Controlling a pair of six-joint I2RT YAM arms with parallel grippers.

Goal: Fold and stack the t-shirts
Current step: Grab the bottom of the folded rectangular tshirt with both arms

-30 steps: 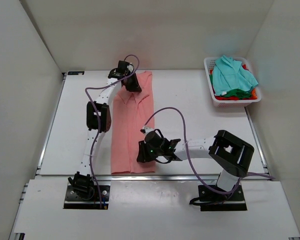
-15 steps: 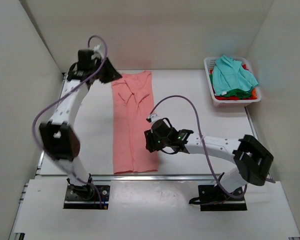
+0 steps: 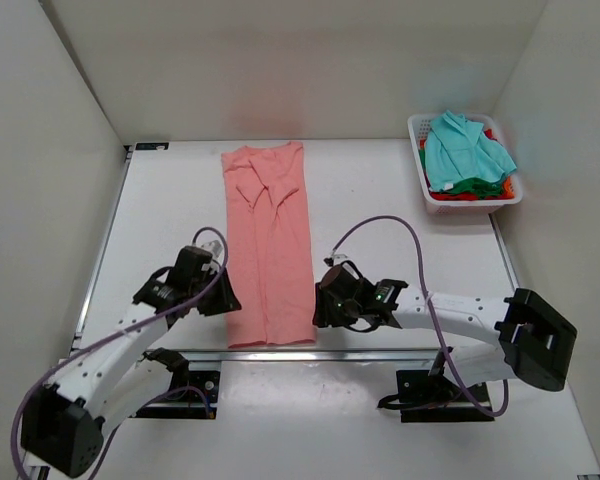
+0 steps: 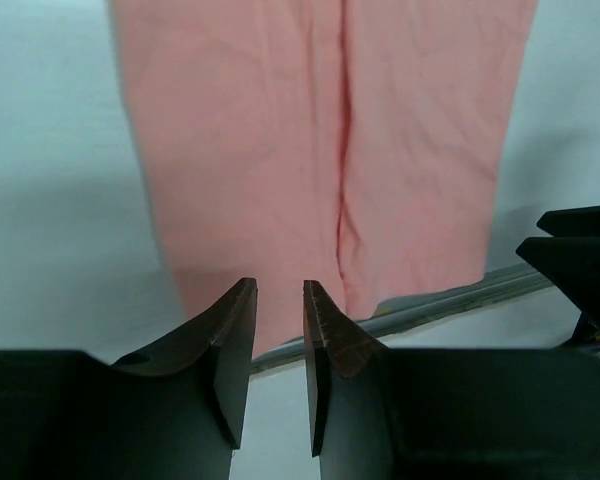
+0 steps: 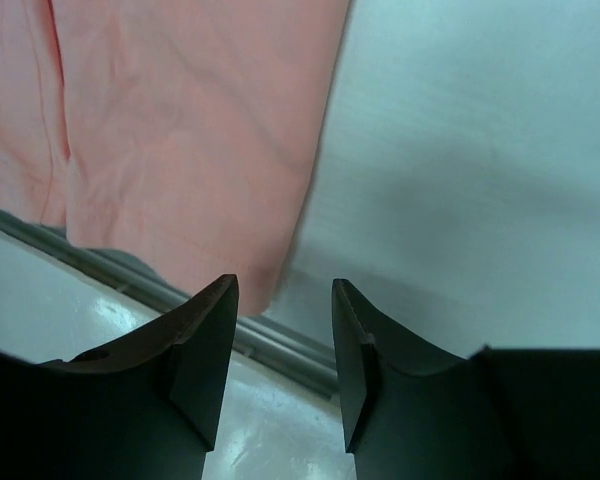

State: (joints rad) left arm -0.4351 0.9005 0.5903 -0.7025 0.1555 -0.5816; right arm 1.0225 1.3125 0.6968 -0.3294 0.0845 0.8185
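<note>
A salmon-pink t-shirt (image 3: 268,250) lies flat as a long narrow strip, sleeves folded in, running from the far side of the table to its near edge. My left gripper (image 3: 224,304) hovers by the strip's near left corner. In the left wrist view that gripper (image 4: 280,292) is open by a narrow gap, nothing in it, with the pink cloth (image 4: 320,150) just ahead. My right gripper (image 3: 320,308) sits by the near right corner. It (image 5: 285,288) stands open and empty, the shirt's hem corner (image 5: 180,130) ahead to its left. Teal (image 3: 465,148), green and red t-shirts fill the basket.
A white plastic basket (image 3: 425,192) stands at the far right by the wall. A metal rail (image 3: 380,352) runs along the table's near edge, right below the shirt's hem. White walls close in the left, back and right sides.
My left arm swung from the shirt's far collar end back to its near left corner. My right gripper shifted right, off the cloth, to the near right corner. Both jaws opened wider.
</note>
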